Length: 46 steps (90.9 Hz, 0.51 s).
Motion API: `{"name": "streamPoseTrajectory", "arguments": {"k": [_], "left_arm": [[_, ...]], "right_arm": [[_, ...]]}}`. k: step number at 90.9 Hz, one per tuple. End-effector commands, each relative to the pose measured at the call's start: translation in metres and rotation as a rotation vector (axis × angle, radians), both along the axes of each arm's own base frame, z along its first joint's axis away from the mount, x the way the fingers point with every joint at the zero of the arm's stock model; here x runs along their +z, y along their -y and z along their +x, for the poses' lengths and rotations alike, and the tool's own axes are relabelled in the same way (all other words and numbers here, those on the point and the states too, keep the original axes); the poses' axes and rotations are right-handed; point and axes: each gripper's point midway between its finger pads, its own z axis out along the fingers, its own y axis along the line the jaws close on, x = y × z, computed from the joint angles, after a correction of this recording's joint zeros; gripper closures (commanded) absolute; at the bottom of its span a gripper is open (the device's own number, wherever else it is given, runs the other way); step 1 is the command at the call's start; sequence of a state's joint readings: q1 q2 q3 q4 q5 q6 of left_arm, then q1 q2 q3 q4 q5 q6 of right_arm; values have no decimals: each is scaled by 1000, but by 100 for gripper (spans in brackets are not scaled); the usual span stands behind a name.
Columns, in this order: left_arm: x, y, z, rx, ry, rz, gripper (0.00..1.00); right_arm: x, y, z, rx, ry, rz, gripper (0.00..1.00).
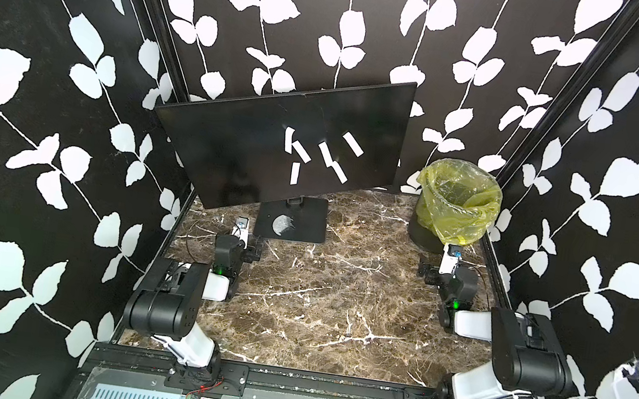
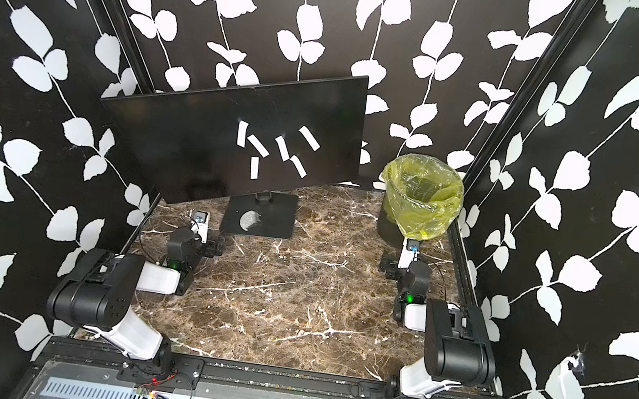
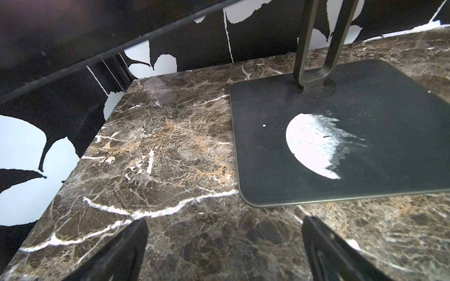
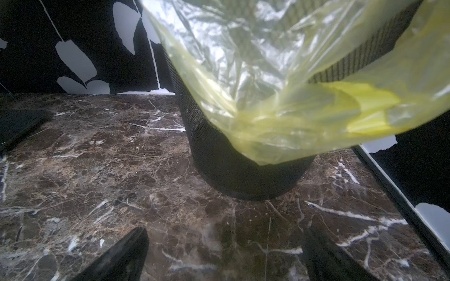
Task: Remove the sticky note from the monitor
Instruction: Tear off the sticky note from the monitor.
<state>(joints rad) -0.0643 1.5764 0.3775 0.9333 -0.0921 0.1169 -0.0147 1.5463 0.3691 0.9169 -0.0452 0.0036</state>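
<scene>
Marble tabletop [image 1: 317,301], monitor [image 1: 233,143], bin [image 1: 421,234] holding yellow bag [image 1: 454,210]

Both top views are bright and evenly lit with faint shadows; the white-veined brown marble tabletop [image 1: 317,301] carries a soft sheen in front of the flat black rectangular base plate [image 1: 298,218]. In the left wrist view, the large thin black screen [image 3: 60,31] above that plate is blurred, and the plate's scuffed patch [image 3: 314,146] is blown white. In the right wrist view, the translucent yellow plastic bag [image 4: 243,60] is soft and glary.

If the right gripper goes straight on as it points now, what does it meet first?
Probably the black mesh bin, low on its wall under the yellow bag; only marble tabletop lies before the right gripper.
</scene>
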Motion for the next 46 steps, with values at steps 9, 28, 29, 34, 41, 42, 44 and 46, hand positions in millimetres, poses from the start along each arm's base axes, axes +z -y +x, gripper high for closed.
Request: {"name": "streamPoseTrajectory", "arguments": {"k": [9,28,29,34,41,42,44,46], "left_arm": [[11,-1,7,-8,34,0,1],[10,-1,8,-34,-2,-31,1],[9,0,8,-34,-1,-29,1],[13,-3,8,-18,18,-22,1],[27,-10,8,29,38,-17,1],[28,-10,7,29,33,-17,1],[32,-9,6,26,26,-13,1],[38,-8,5,23,30,-12,1]], "right_arm": [[8,-2,5,7,24,-8,1],[7,0,5,-4,20,-6,0],[6,0,5,-4,17,-6,0],[7,-1,5,-2,21,-6,1],[13,-3,3,12,37,-5,1],[15,-3,3,16,39,-6,1],[19,-4,2,21,45,-6,1],[23,-5,1,28,53,-10,1]]}}
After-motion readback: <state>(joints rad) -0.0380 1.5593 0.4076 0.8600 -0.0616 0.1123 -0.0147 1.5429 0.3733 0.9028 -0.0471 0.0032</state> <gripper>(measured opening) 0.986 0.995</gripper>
